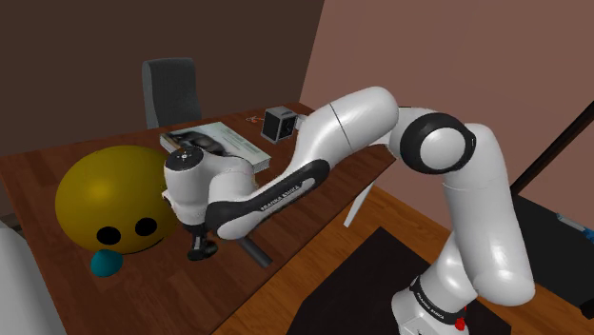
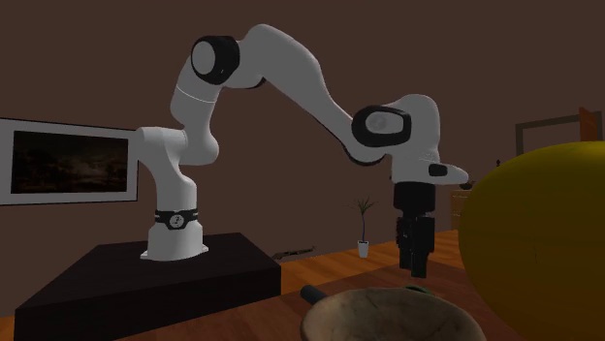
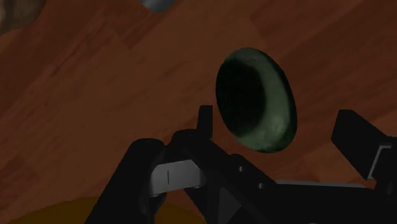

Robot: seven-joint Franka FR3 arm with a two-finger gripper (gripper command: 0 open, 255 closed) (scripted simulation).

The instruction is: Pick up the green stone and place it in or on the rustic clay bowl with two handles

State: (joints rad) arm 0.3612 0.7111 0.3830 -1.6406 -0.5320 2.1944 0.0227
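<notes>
The jaws stand open and point down at the wooden bench [image 1: 38,167]. The green stone [image 3: 256,100] lies on the wood between the two black fingers [image 3: 359,140]. One fingertip sits just beside the stone's edge, and I cannot tell whether it touches. The other finger stands clear of the stone, so nothing is gripped.

In the second exterior view the jaws hang upright, and the stone [image 2: 419,288] shows as a small dark green lump at their six o'clock, just under the tips. The clay bowl [image 2: 388,315] sits at about seven o'clock of the jaws, nearer that camera. It is brown-grey, with the end of a separate dark grey rod behind it at its ten o'clock. It is near the stone, but its rim hides whether the two touch.

A big yellow ball [image 1: 109,200] with two black dots rests on the bench. It is at ten o'clock of the jaws in the shoulder view and at three o'clock [image 2: 543,242] in the second exterior view. A small blue lump [image 1: 105,264] lies at the ball's six o'clock.

Further off in the shoulder view, a flat book-like slab [image 1: 233,145] lies at twelve o'clock of the jaws. A small black cube [image 1: 283,124] is at one o'clock, and a grey chair [image 1: 173,90] stands behind the bench's far edge.

The white arm [image 1: 362,124] arches back to its black stand [image 2: 145,281], at nine o'clock of the jaws in the second exterior view. A framed picture [image 2: 68,163] hangs on the wall beyond the stand. A small potted plant [image 2: 364,228] stands at ten o'clock of the jaws.
</notes>
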